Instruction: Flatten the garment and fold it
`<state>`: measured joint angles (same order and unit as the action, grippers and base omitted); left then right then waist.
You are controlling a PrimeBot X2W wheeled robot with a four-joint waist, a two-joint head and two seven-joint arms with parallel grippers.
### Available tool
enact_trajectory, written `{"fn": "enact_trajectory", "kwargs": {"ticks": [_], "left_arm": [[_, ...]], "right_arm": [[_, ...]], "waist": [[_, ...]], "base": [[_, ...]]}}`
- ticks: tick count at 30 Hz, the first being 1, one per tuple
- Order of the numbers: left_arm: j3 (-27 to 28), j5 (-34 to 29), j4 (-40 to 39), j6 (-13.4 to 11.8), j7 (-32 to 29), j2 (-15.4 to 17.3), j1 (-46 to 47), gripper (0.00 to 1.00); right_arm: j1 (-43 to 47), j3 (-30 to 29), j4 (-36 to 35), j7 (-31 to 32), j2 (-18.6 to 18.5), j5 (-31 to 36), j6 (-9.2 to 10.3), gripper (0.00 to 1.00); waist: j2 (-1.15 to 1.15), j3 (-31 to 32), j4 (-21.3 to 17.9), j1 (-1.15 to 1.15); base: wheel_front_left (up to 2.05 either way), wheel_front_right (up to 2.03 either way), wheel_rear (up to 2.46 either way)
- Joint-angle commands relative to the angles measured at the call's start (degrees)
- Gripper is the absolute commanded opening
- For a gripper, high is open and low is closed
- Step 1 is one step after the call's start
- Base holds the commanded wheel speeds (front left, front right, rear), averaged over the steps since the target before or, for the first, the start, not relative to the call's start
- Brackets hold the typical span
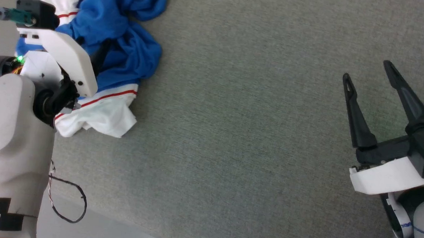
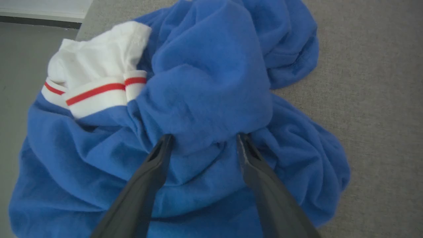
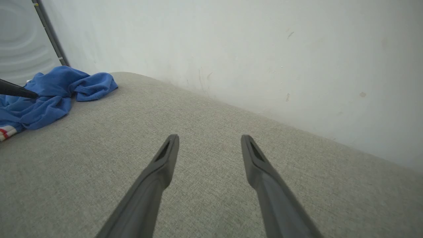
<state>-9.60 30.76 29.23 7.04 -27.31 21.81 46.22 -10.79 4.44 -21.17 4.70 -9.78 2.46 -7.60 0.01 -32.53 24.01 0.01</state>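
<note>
I see the garment (image 1: 129,54) crumpled at the far left of the grey fabric surface (image 1: 251,117). Left hand (image 2: 203,138): fingers spread wide, tips pressed into a blue fold, nothing clamped. Right hand (image 1: 367,70): wide open, empty, well apart from it.

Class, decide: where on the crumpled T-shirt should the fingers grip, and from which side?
Likely the raised blue fold atop the T-shirt, from above: it bulges between the open left fingers, so closing would pinch it.
</note>
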Motion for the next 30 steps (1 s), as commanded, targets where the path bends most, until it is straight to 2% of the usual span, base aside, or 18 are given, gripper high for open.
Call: {"fn": "enact_trajectory", "kwargs": {"ticks": [1, 3, 9, 14, 24, 25, 30], "left_arm": [[-0.8, 0.3, 0.7, 0.4, -0.7, 0.4, 0.0, 1.00], [-2.0, 0.5, 1.2, 0.4, -1.3, 0.9, -0.2, 0.00], [-2.3, 0.7, 3.3, 0.0, -0.1, 1.2, -0.1, 0.00], [-1.6, 0.2, 3.6, -0.5, 1.5, 3.0, 0.4, 0.00], [2.0, -0.4, -0.5, -2.5, 6.8, 7.4, 3.0, 0.00], [2.4, -0.8, -1.9, -2.8, 7.5, 8.4, 3.9, 0.00], [4.0, 0.1, -4.8, -4.5, 7.7, 8.5, 6.0, 0.00]], "right_arm": [[-1.2, -0.1, -0.4, 0.2, -0.3, -0.3, 0.11, 1.00], [-1.3, -0.3, -0.4, 0.3, -0.4, -0.4, 0.11, 1.00], [-1.5, -0.2, 0.4, -0.1, -0.1, -0.8, 0.11, 1.00], [-1.5, -0.3, 2.0, -1.4, 0.7, -1.3, 0.11, 1.00], [0.1, 0.3, 7.7, -5.8, 4.1, -2.5, 0.11, 1.00], [0.8, 0.0, 9.0, -7.0, 4.9, -2.8, 0.11, 1.00], [2.8, -1.0, 11.2, -9.0, 6.1, -3.3, 0.11, 1.00]], "waist": [[-0.01, -2.2, -1.9, -0.01], [-0.01, -2.6, -2.2, -0.01], [-0.01, -1.9, -2.6, -0.01], [-0.01, 0.8, -2.8, -0.01], [-0.01, 10.3, -4.0, -0.01], [-0.01, 12.7, -4.6, -0.01], [-0.01, 17.3, -6.2, -0.01]], "base": [[0.00, 0.00, 0.00], [0.00, 0.00, 0.00], [0.00, 0.00, 0.00], [0.00, 0.00, 0.00], [0.00, 0.00, 0.00], [0.00, 0.00, 0.00], [0.00, 0.00, 0.00]]}}
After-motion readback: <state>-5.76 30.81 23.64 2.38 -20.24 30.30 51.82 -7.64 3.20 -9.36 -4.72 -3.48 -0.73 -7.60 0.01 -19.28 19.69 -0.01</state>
